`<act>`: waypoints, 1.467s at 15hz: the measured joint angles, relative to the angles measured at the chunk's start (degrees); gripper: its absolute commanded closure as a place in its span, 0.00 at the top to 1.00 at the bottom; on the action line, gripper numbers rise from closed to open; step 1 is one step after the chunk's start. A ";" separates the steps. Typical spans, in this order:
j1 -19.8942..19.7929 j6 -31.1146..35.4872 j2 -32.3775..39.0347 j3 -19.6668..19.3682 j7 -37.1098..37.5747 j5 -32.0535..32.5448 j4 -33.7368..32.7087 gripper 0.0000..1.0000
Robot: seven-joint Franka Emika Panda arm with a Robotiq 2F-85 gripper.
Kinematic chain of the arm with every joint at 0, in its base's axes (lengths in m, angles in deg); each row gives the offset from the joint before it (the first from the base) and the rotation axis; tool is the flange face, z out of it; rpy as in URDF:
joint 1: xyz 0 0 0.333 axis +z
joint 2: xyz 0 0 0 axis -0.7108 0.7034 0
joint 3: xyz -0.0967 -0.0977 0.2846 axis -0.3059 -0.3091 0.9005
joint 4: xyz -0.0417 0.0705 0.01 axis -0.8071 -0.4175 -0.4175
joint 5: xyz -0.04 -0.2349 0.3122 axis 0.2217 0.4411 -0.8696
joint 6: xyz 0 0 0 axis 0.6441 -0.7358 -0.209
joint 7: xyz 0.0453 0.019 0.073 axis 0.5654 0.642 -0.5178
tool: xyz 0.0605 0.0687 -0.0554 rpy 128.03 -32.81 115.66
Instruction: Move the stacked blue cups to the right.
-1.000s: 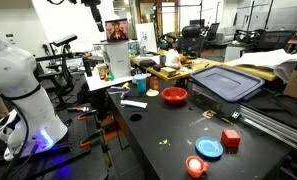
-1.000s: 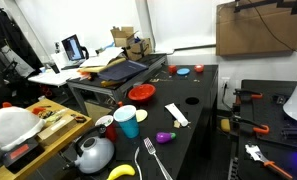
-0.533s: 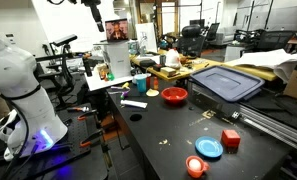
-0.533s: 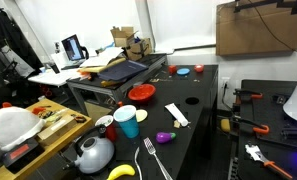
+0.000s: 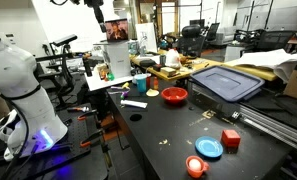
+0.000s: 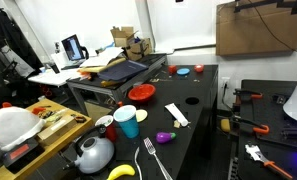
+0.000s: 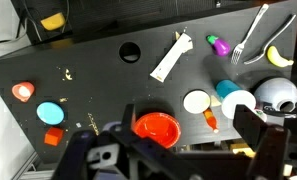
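The stacked blue cups (image 5: 140, 85) stand upright near the table's edge, beside the red bowl (image 5: 174, 95). In an exterior view the cups (image 6: 127, 122) stand next to a small red cup with a white top (image 6: 106, 121). In the wrist view the cups (image 7: 226, 90) show from above, partly covered by a white rounded thing. My gripper (image 7: 171, 142) is open and empty, high above the table, with the red bowl (image 7: 156, 127) between its fingers in the picture. The arm (image 5: 94, 10) hangs at the top of an exterior view.
On the dark table lie a flat blue plate (image 5: 209, 148), a red cube (image 5: 230, 138), a white strip (image 6: 176, 115), a purple object (image 6: 165, 136), a fork (image 6: 153, 160) and a kettle (image 6: 93, 153). A large grey-blue bin lid (image 5: 226, 82) lies at the back.
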 measured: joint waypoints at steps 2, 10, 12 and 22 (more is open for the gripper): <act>0.00 1.60 2.22 -0.57 -1.16 0.00 -0.86 1.00; 0.51 4.54 14.44 -2.45 -5.16 -0.14 -8.59 1.00; 0.97 4.54 17.87 -2.45 -5.16 -0.24 -11.19 1.00; 4.70 4.55 32.85 -2.10 -5.14 -0.30 -22.28 1.00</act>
